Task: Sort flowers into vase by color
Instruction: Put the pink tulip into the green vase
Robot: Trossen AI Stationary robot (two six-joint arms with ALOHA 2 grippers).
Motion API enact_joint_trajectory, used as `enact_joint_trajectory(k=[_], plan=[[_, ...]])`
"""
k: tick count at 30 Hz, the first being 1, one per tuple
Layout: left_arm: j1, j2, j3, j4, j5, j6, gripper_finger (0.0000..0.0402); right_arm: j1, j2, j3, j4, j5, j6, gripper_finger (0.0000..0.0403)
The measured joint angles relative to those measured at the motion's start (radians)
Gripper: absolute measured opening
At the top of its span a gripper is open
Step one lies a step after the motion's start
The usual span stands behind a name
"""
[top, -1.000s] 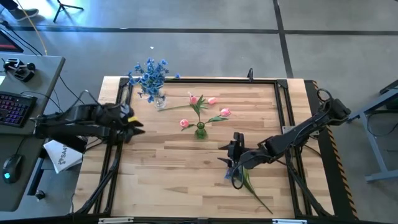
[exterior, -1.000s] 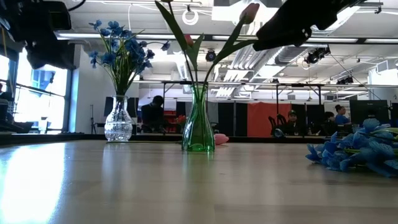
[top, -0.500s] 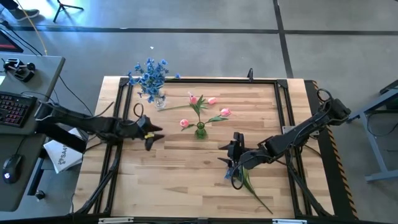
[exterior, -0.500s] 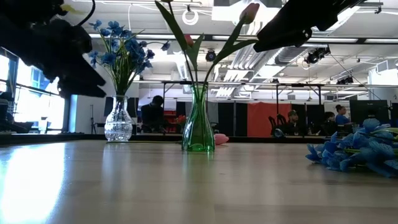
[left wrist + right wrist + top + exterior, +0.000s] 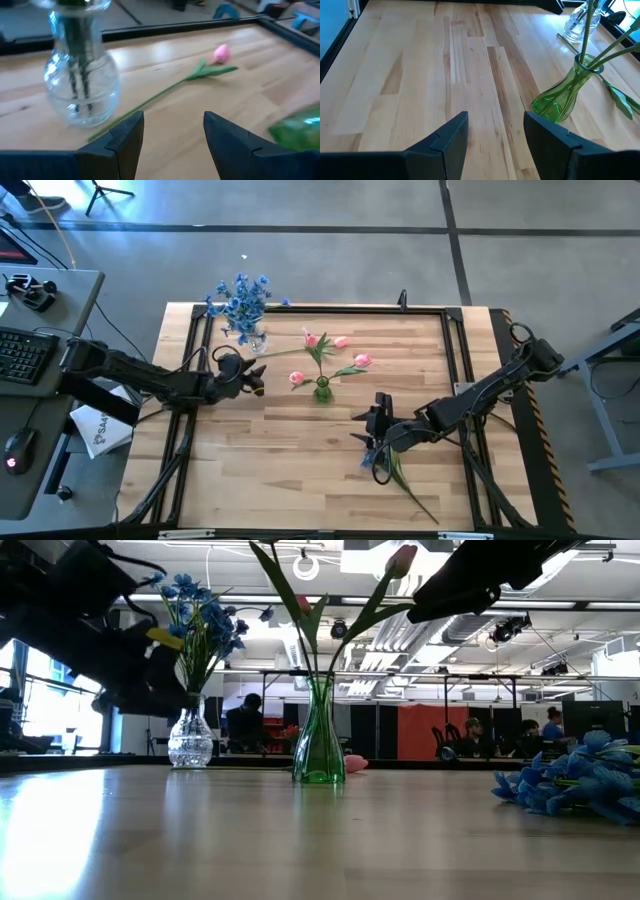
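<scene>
1. High view: taking the green vase [image 5: 322, 390] as landmark, the left tool [image 5: 256, 378] hovers just to its left, fingers spread and empty. A loose pink tulip [image 5: 341, 341] lies on the worktop [image 5: 280, 470] behind the vase, its stem running toward the clear vase [image 5: 256, 340] of blue blossoms. The right tool [image 5: 372, 423] hangs in front and to the right of the vase, released, above a fallen blue spray [image 5: 380, 465].

2. Low view: the green vase [image 5: 319, 745] stands upright with tulips; the blue spray [image 5: 570, 780] lies far right of it.

3. Left wrist view: parted fingers [image 5: 127, 135] frame the tulip's stem [image 5: 150, 100] beside the clear vase [image 5: 81, 82]. Reaching in carelessly could knock that vase.

4. Right wrist view: fingers [image 5: 452, 132] apart, nothing held, green vase [image 5: 560, 97] ahead.
</scene>
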Motion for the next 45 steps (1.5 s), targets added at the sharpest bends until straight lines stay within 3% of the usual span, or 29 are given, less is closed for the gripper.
enact_joint_trajectory(k=[3,9,22,33,36,42,45], plan=[[0.064,0.058,0.000,0.055,0.058,-0.004,0.0192,-0.002,0.000,0.000,0.002,0.001,-0.002,0.0188],[0.191,0.187,0.000,0.265,0.160,0.129,0.0160,-0.013,0.000,0.000,0.003,0.005,-0.016,0.0188],[0.333,0.373,0.001,0.300,0.119,0.111,0.0072,-0.014,0.000,0.000,0.007,0.006,-0.018,0.0188],[0.373,0.379,0.001,0.292,0.080,0.082,0.0053,-0.014,0.000,0.000,0.007,0.004,-0.003,0.0188],[0.374,0.373,0.001,0.293,0.133,0.083,0.0053,-0.014,0.000,0.000,0.007,0.004,-0.002,0.0188],[0.352,0.361,0.001,0.308,0.347,0.186,0.0053,-0.014,0.000,0.000,0.007,0.004,-0.001,0.0188],[0.340,0.362,0.005,0.313,0.378,0.253,0.0053,-0.014,0.000,0.000,0.008,0.004,-0.001,0.0188]])
